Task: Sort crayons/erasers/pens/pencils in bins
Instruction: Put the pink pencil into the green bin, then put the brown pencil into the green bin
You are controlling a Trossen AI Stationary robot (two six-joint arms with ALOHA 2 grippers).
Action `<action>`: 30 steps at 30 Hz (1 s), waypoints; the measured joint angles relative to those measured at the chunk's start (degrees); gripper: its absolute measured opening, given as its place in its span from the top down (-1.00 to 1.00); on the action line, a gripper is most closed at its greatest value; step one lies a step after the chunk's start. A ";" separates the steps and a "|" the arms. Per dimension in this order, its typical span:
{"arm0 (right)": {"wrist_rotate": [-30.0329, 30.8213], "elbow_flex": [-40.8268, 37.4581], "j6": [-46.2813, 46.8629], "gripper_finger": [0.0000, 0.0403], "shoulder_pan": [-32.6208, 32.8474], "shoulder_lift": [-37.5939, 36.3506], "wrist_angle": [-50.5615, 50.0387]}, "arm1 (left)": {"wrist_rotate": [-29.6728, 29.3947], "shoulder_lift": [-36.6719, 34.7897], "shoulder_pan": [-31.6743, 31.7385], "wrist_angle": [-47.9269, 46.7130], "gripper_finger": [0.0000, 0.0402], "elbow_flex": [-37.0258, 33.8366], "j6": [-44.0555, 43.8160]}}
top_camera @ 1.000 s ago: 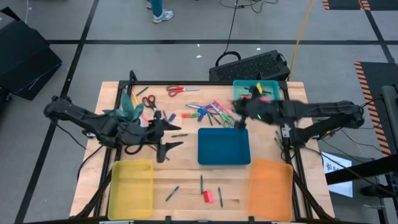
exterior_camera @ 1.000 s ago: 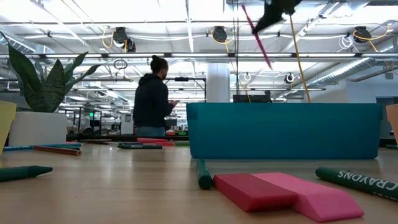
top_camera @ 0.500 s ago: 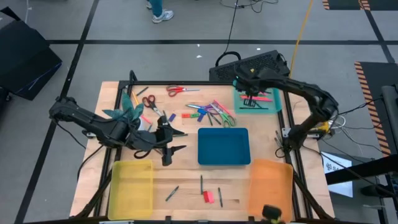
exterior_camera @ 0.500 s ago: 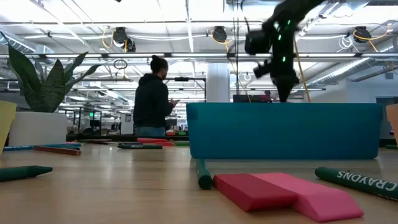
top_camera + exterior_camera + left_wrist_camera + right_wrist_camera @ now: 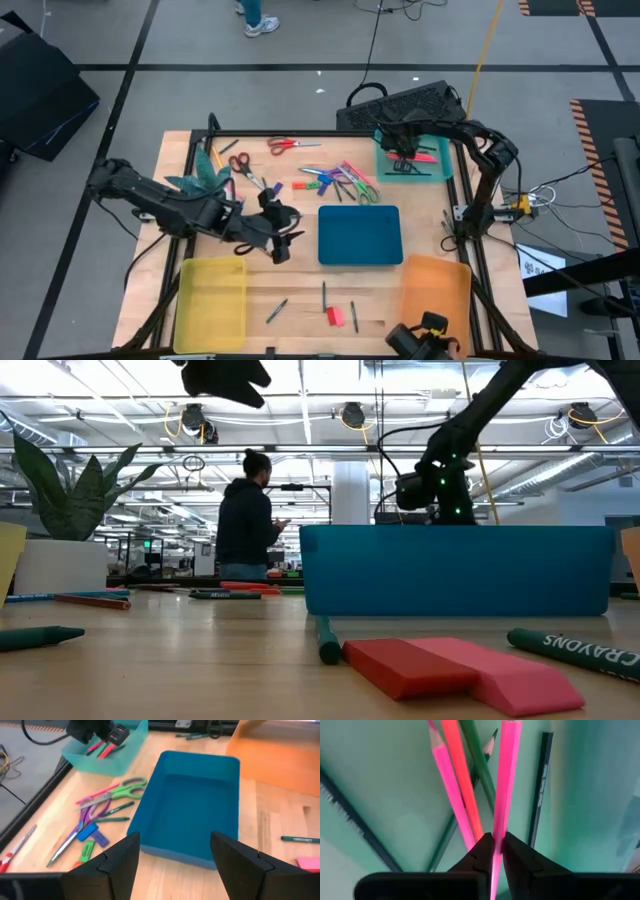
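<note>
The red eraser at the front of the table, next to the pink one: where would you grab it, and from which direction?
Probably from straight above, by its two long sides near the middle. The red eraser lies flat, and the pink eraser touches one side, so a finger should slip in at the end that sticks out past it. The left tool hovers open nearest.

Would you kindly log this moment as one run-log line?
right gripper: shut on pink pencil, low in teal bin | left gripper: open, facing the empty dark blue bin
</note>
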 joint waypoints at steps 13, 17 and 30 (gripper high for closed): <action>0.73 -2.61 2.87 0.26 0.89 -2.66 3.60 | 0.38 0.76 1.35 -9.74 -0.21 0.00 -13.29; 1.56 -2.61 4.09 0.05 4.33 -9.15 3.20 | 4.18 1.91 3.02 -17.62 -0.21 0.02 -19.29; -5.99 -7.60 19.50 0.00 32.47 -40.01 5.80 | 29.80 10.60 4.01 -14.12 -0.07 -3.56 10.53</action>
